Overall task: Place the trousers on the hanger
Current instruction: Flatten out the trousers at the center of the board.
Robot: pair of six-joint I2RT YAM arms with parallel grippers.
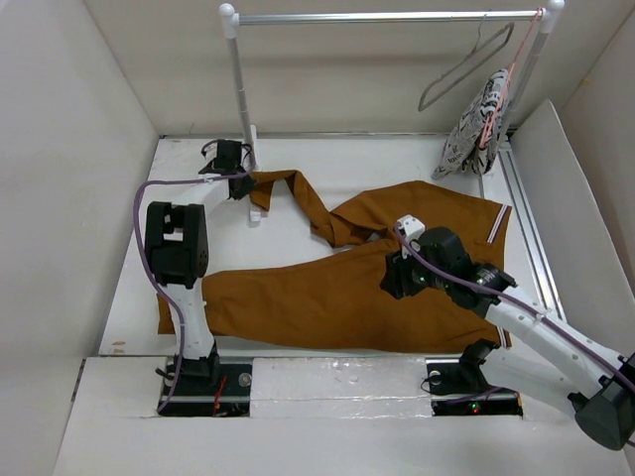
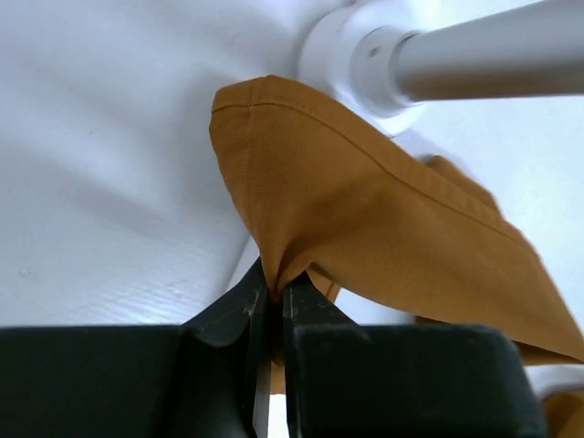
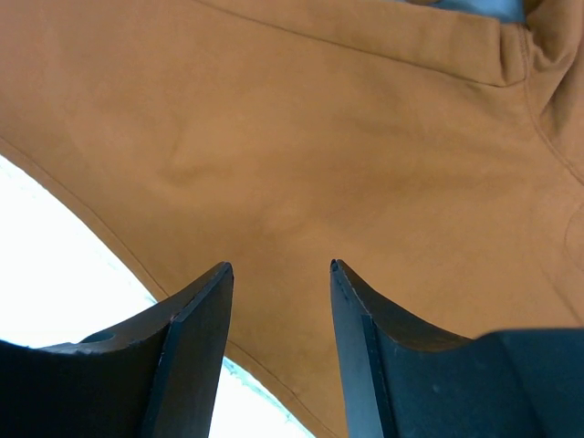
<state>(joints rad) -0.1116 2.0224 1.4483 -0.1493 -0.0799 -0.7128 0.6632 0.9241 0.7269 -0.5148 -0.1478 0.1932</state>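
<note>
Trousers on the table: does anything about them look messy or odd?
Yes. One leg of the trousers lies flat, but the other is twisted and bunched, reaching toward the far-left rail post, its hem pinched in the left gripper. Nothing looks torn or spilled.

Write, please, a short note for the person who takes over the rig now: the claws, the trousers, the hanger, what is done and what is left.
Left claw: shut on a leg hem of the trousers, by the rack post.
Right claw: open, above the trousers, holding nothing.
Trousers lie on the table; hanger hangs on the rail, far right.
Done: one hem gripped. Left: get the trousers onto the hanger.
</note>
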